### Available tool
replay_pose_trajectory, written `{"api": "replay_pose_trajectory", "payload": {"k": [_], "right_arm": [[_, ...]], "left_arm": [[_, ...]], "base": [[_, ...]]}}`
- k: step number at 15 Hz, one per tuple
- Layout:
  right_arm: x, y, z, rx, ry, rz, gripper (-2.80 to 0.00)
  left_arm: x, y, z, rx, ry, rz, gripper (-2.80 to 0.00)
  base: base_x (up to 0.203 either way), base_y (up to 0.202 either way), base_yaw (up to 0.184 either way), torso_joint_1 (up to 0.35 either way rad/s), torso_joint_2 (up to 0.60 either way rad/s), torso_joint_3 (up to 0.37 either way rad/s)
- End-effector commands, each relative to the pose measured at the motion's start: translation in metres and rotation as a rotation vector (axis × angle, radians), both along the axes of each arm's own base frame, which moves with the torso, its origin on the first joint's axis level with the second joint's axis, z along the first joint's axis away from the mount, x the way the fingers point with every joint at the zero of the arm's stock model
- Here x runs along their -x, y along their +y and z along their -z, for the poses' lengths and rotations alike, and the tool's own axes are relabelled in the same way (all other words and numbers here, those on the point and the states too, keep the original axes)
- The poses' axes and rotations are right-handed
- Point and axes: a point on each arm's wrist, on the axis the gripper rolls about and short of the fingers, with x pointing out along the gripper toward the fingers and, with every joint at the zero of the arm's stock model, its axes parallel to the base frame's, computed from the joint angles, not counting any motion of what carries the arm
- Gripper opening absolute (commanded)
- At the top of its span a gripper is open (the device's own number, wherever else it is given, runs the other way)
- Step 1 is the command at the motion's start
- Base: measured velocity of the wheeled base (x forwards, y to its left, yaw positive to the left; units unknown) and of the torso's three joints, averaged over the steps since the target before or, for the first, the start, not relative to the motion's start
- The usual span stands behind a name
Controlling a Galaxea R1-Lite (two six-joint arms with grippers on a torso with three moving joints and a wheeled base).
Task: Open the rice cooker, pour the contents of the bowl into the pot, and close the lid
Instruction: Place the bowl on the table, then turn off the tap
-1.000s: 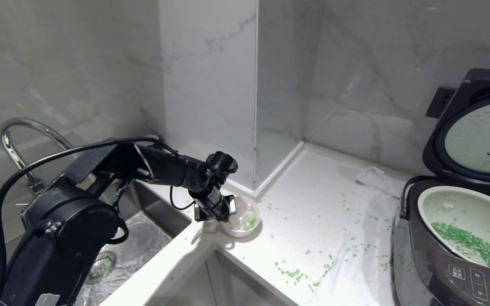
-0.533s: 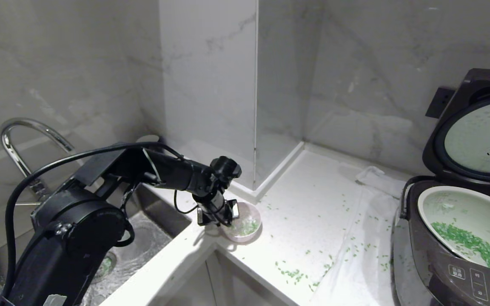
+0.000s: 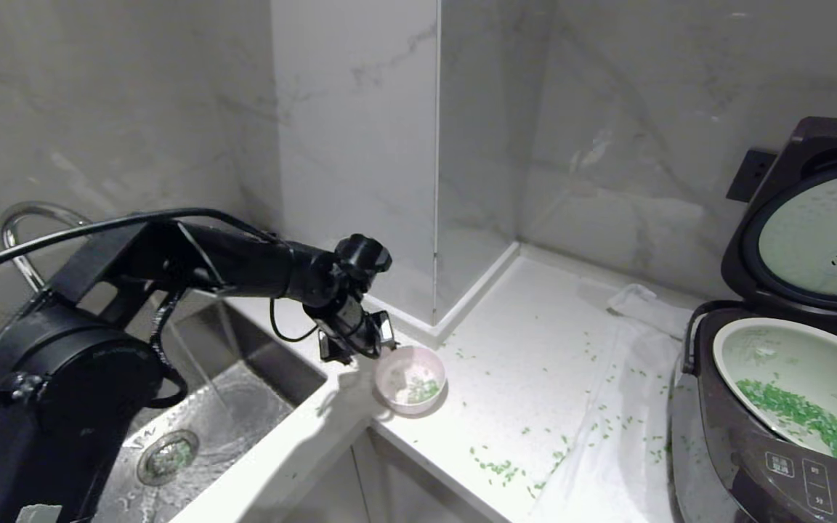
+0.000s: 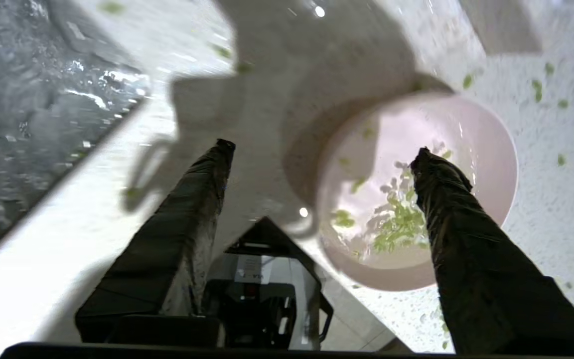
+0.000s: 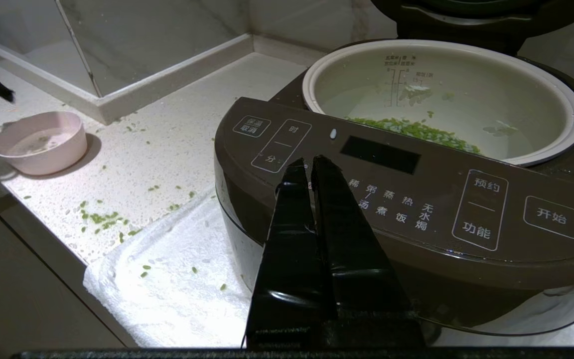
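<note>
- Released now, the bowl sits on the bench holding few contents; left pincer has lifted, spread.
- Pot holds green grains; right pincer pressed together.

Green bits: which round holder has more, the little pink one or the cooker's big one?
The pot in the rice cooker holds a thick green heap; the pink bowl keeps only a few.

We see open desk between the bowl and the rice cooker, carrying only scattered green grains and a flat white cloth. The raised lid stands behind the pot, leaving its mouth free from above. The marble wall corner crowds the bowl from behind, and the sink drops away just beside it.
</note>
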Motion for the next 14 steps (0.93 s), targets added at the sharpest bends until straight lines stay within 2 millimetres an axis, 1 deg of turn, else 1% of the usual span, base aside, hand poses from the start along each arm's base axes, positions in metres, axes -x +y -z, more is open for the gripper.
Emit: {"api": "replay_pose_trajectory", "payload": {"k": [1, 3, 5, 8, 13, 14], "right_arm": [[0.0, 0.0, 0.0, 0.001, 0.002, 0.0, -2.8], [0.0, 0.0, 0.0, 0.001, 0.002, -0.001, -2.8], [0.0, 0.0, 0.0, 0.001, 0.002, 0.001, -2.8], [0.0, 0.0, 0.0, 0.001, 0.002, 0.002, -2.8], [0.0, 0.0, 0.0, 0.001, 0.002, 0.0, -2.8], [0.0, 0.0, 0.0, 0.001, 0.002, 0.0, -2.8]], "left_arm": [[0.003, 0.036, -0.039, 0.012, -0.059, -0.074, 0.0], [0.004, 0.072, -0.044, -0.016, -0.053, -0.161, 0.0], [0.012, 0.111, -0.051, -0.032, -0.039, -0.243, 0.0], [0.032, 0.164, -0.048, -0.068, 0.015, -0.333, 0.0], [0.047, 0.258, -0.046, -0.112, 0.05, -0.524, 0.0], [0.049, 0.274, -0.044, -0.119, 0.056, -0.551, -2.8]], "base": [[0.0, 0.0, 0.0, 0.0, 0.0, 0.0], [0.0, 0.0, 0.0, 0.0, 0.0, 0.0], [0.0, 0.0, 0.0, 0.0, 0.0, 0.0], [0.0, 0.0, 0.0, 0.0, 0.0, 0.0], [0.0, 0.0, 0.0, 0.0, 0.0, 0.0], [0.0, 0.0, 0.0, 0.0, 0.0, 0.0]]}}
